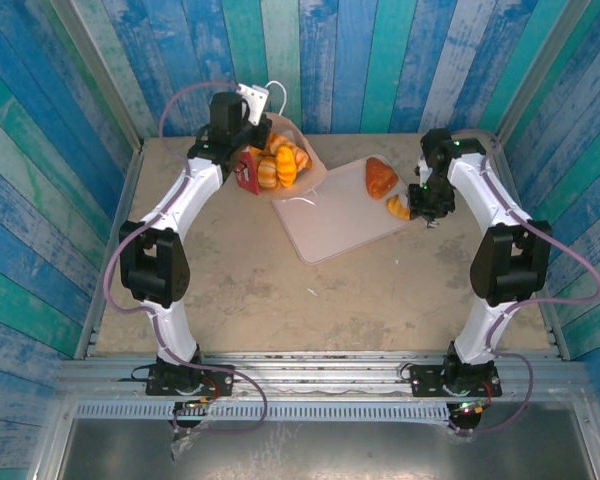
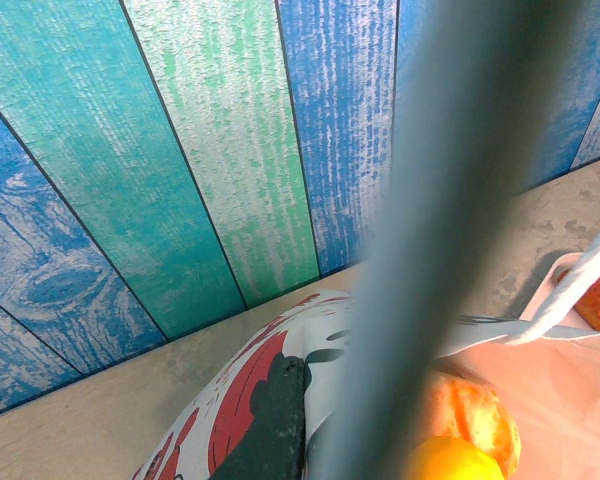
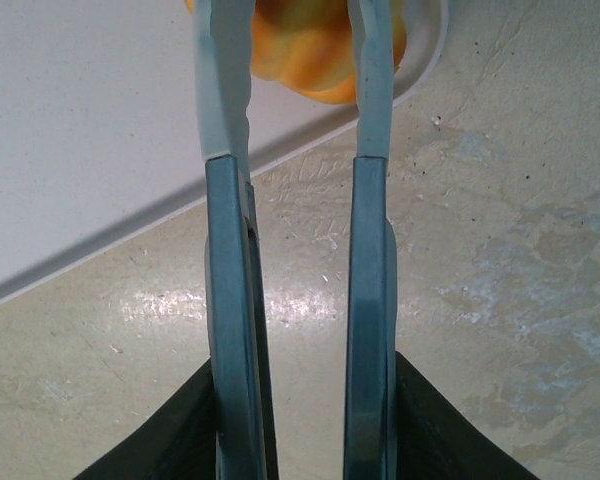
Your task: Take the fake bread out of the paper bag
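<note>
1. Paper bag [image 1: 248,174]: red-and-white printed, lying on its side at the far left of the table [image 1: 230,290], mouth facing the tray [image 1: 330,235]. A white cord handle [image 1: 276,95] stands up behind it. Glossy golden-orange pastries [image 1: 280,163] lie packed in the open mouth; the left wrist view shows two of them [image 2: 468,420] against the pale inner wall.

2. Left gripper [image 1: 244,158]: the arm reaches forward and leans inward, wrist pitched down over the bag. The jaws are pressed together on the bag's upper rim, one blurred finger [image 2: 450,250] inside the mouth.

3. Tray: pale, square, set diagonally at table centre. A reddish-brown wedge [image 1: 380,177] lies near its far right edge. A small yellow-orange pastry [image 1: 398,207] lies at the right rim.

4. Right gripper [image 1: 421,212]: the arm is folded at the elbow and points inward and down. Its fingers [image 3: 230,300] stand narrowly parted, tips straddling the small pastry [image 3: 305,55]; contact cannot be determined.
</note>
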